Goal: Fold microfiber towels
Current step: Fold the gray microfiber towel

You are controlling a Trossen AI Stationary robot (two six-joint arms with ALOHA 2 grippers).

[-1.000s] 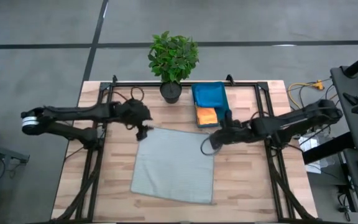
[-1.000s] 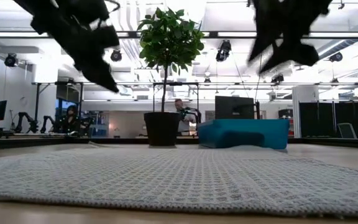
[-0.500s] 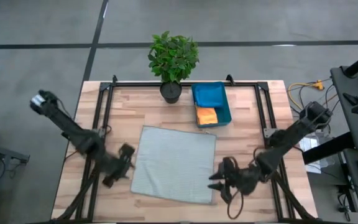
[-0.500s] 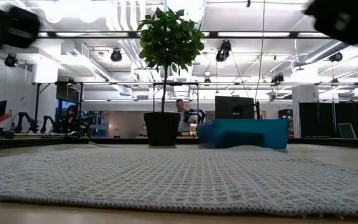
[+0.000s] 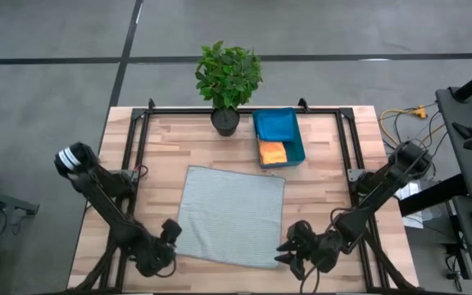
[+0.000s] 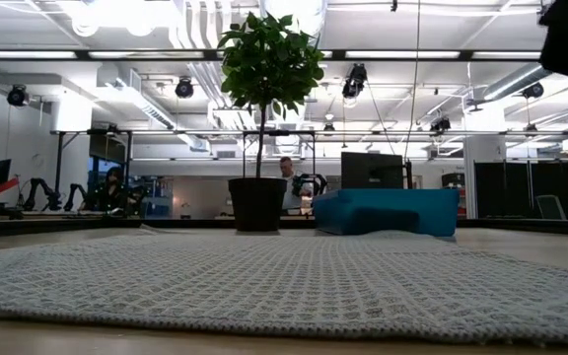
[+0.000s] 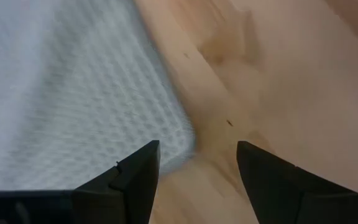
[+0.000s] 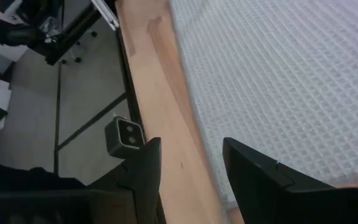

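A pale grey microfiber towel (image 5: 229, 215) lies spread flat on the middle of the wooden table. My left gripper (image 5: 169, 238) hovers open, pointing down, just off the towel's near left corner (image 7: 178, 134); that corner shows ahead of the gap between the fingers. My right gripper (image 5: 289, 250) is open beside the near right corner, with the towel's edge (image 8: 204, 124) ahead of its fingers. An orange towel (image 5: 272, 152) and a blue one (image 5: 275, 124) lie in the teal bin (image 5: 295, 139) at the far side.
A potted plant (image 5: 228, 78) stands at the far edge, left of the bin. Black frame rails (image 5: 129, 164) run along the table's left and right sides. A small camera (image 8: 124, 135) sits at the near edge. Bare wood lies around the grey towel.
Both grippers have left the grey towel's far corners, moved toward the table's near edge, and come down beside its near corners, the left one rolling as it went. The towel has stayed flat where it was.
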